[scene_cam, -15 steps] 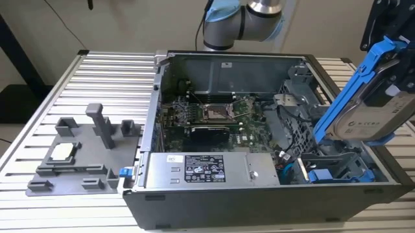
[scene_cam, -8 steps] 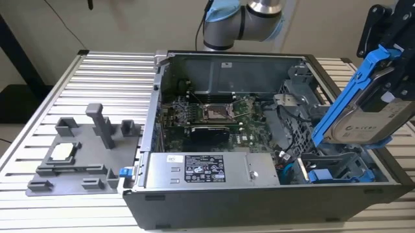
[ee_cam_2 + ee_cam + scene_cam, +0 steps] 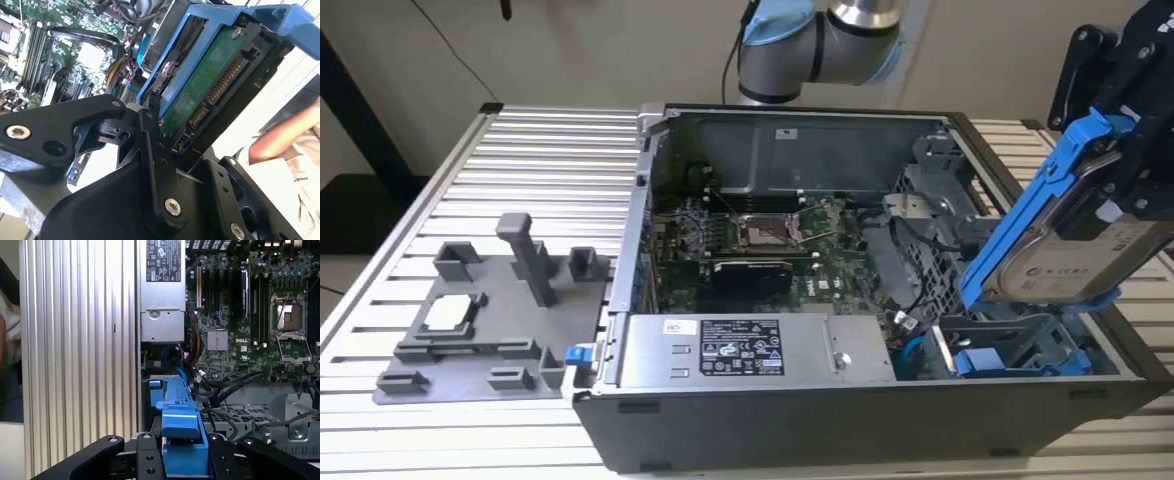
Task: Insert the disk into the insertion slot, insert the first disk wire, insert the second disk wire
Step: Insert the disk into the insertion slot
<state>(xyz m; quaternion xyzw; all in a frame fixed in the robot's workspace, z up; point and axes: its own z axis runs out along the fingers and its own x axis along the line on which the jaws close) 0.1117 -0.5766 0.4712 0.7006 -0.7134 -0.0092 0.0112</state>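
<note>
**Disk held above the case, tipped steeply down toward the drive cage**

Start at the hand: the gripper (image 3: 181,460) is clamped on the disk (image 3: 179,405), one black finger (image 3: 145,460) pressed against each side of the bright blue carrier. In the first wrist view the disk is edge-on, a narrow blue spine running straight out from between the fingers.

The second wrist view shows the disk's green circuit-board face (image 3: 200,90) turned up. Its row of connectors sits at the end nearest the hand, just past the fingers (image 3: 150,145).

In the exterior view the gripper (image 3: 1127,150) holds the disk (image 3: 1061,240) by its upper end. The long axis leans steeply, and the free end points down and away from the hand, towards the exterior view's left. The pale label faces outward. The disk is in the air and not seated anywhere.

Just below that lower end is the insertion slot (image 3: 1001,330) in the grey drive cage. A second blue-framed drive (image 3: 987,362) lies just under it.

Further out from the hand, the motherboard (image 3: 250,340) lines the floor of the open black case (image 3: 854,430). The silver power-supply box (image 3: 747,350) sits along the case's near wall. Furthest from the hand, a grey fixture plate (image 3: 480,320) lies on the slatted aluminium table (image 3: 534,170). A person's arm (image 3: 285,135) shows beyond the disk in the second wrist view.
</note>
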